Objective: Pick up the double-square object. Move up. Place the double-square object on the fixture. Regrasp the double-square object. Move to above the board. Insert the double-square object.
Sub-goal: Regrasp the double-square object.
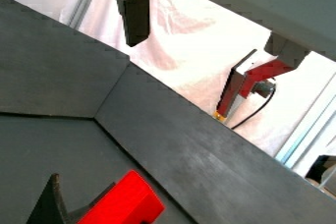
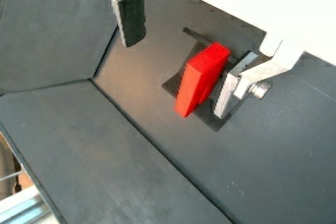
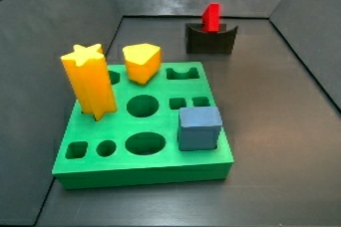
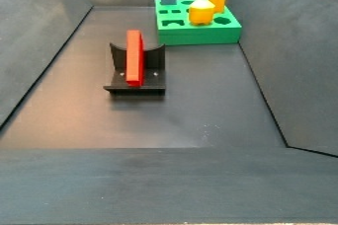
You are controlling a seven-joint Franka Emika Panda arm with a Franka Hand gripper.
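a matte dark grey floor (image 4: 185, 120) is seen in both side views, enclosed by sloping dark grey panel walls (image 3: 304, 57) that meet it along straight seams, and a soft pale sheen of diffuse light is spread over the floor. beyond the wall's rim in a wrist view, a crumpled white fabric drape (image 1: 197, 31) is shown brightly lit, with a pale metal frame post (image 1: 82, 7) beside it. a pale silver metal rail (image 2: 27, 208) is caught at the enclosure's outer edge in a wrist view.
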